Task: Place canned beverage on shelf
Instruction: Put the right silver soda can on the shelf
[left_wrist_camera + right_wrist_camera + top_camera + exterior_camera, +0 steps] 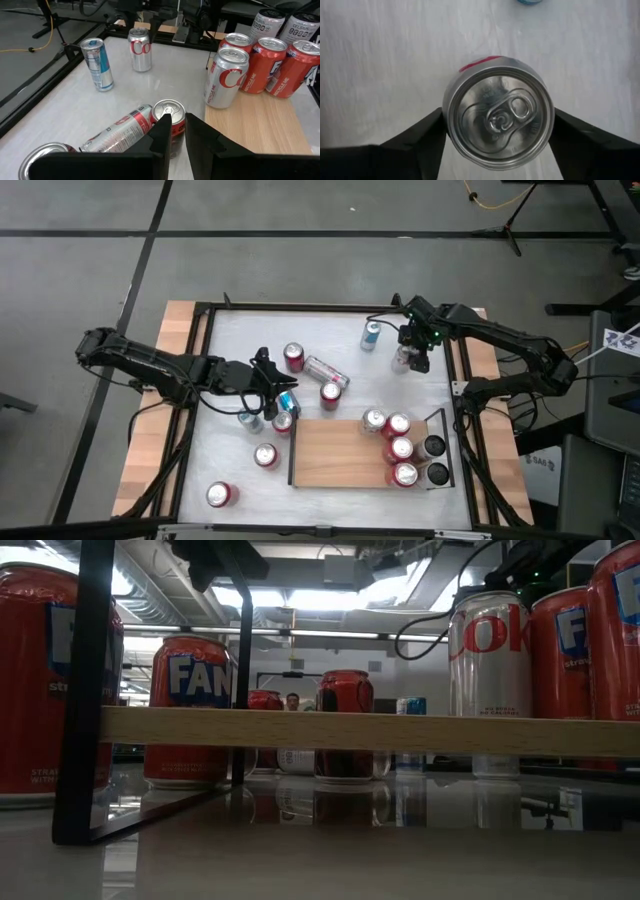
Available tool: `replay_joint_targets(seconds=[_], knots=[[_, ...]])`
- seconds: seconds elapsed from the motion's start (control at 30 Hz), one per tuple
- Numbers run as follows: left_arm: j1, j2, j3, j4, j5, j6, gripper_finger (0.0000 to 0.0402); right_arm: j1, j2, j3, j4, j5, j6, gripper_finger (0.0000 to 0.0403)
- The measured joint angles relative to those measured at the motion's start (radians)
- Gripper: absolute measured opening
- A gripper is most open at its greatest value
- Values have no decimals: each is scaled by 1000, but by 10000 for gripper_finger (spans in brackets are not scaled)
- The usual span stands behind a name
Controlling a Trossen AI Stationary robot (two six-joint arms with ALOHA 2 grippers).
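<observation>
Right gripper drops over a silver can in the upper right of the high view, a finger on each flank.

The can stands upright on the white table, well above the shelf, where a cluster of cans already crowds the right end. Whether the fingers have bitten yet is hard to call from straight above: they flank the sides closely, maybe touching. Smooth, thin-walled metal, so expect it to be slick and to dent if squeezed hard; weight depends on whether it's full, which can't be read here. Best hold looks like mid-body, across the widest part. Left gripper waits centre-left, fingers nearly closed, by a red can.
</observation>
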Motion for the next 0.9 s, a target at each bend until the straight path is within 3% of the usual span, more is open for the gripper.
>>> replay_joint_targets(seconds=[0.07, 0.37, 0.9], knots=[[0, 0, 0, 0, 0, 0, 45, 0, 0, 0, 0, -2, 0, 271], [0, 0, 0, 0, 0, 0, 45, 1, 2, 32, -62, -7, 59, 280], [0, 0, 0, 0, 0, 0, 45, 2, 1, 387, -275, -7, 144, 274]])
